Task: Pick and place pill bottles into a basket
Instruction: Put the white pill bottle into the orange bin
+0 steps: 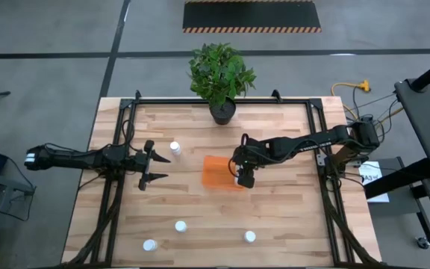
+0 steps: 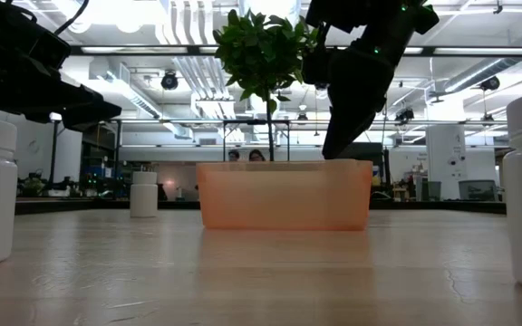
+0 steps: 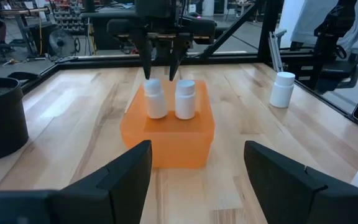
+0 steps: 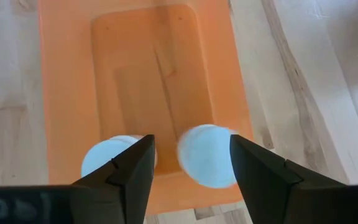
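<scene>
Two white pill bottles (image 3: pixel 155 99) (image 3: pixel 185 99) are seen standing upright side by side inside the orange basket (image 1: pixel 216 172), at the end nearest the right arm; in the right wrist view one cap (image 4: pixel 207 155) lies between the fingers and the other (image 4: pixel 112 157) sits just outside one finger. The basket is placed near the middle of the wooden surface (image 1: pixel 290 217). The right claw (image 1: pixel 243 178) is held directly above the bottles in the basket, its fingers (image 3: pixel 146 62) parted a little and pointing down just over the caps, with nothing gripped. Four more bottles are left standing on the surface: one (image 1: pixel 175 148) beside the left claw, and three (image 1: pixel 181 226) (image 1: pixel 149 245) (image 1: pixel 250 237) spread along the near edge, well apart from the basket. The left claw (image 1: pixel 157 167) is kept low over the surface to the left of the basket, its fingers spread wide and empty, pointing toward the basket. A potted plant (image 1: pixel 220 75) in a black pot is set at the far edge of the surface, behind the basket.
</scene>
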Robot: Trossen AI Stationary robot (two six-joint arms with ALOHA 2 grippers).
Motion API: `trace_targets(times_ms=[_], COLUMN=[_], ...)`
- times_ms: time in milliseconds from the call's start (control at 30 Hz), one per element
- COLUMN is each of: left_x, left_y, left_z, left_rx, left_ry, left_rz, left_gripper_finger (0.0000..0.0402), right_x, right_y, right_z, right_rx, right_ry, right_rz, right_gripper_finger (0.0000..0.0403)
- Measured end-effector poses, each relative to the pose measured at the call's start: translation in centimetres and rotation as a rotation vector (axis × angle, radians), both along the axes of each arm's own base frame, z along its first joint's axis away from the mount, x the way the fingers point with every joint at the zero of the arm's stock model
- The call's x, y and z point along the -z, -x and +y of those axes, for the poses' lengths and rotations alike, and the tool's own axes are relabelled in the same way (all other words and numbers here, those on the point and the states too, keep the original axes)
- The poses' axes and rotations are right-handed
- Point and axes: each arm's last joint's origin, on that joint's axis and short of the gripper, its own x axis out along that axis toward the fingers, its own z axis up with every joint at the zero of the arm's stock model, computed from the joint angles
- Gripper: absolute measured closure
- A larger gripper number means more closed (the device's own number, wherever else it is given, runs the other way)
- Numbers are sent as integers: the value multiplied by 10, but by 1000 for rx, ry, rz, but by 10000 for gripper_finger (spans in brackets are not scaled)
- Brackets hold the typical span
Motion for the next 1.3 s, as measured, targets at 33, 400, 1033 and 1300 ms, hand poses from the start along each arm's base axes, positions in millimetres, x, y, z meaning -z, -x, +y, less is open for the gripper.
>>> trace_targets(times_ms=[33, 400, 1033, 1300], left_x=[0, 0, 0, 0], left_y=[0, 0, 0, 0], left_z=[0, 0, 0, 0], left_rx=[0, -1, 0, 0], left_ry=[0, 0, 0, 0], left_rz=[0, 0, 0, 0], left_gripper_finger=[163, 163, 163, 163], right_x=[0, 0, -56, -69], right_y=[0, 0, -22, -26], right_z=[0, 0, 7, 22], right_rx=[1, 0, -10, -2], right_ry=[0, -2, -34, -94], right_rz=[0, 0, -172, -228], right_gripper_finger=[204, 208, 209, 209])
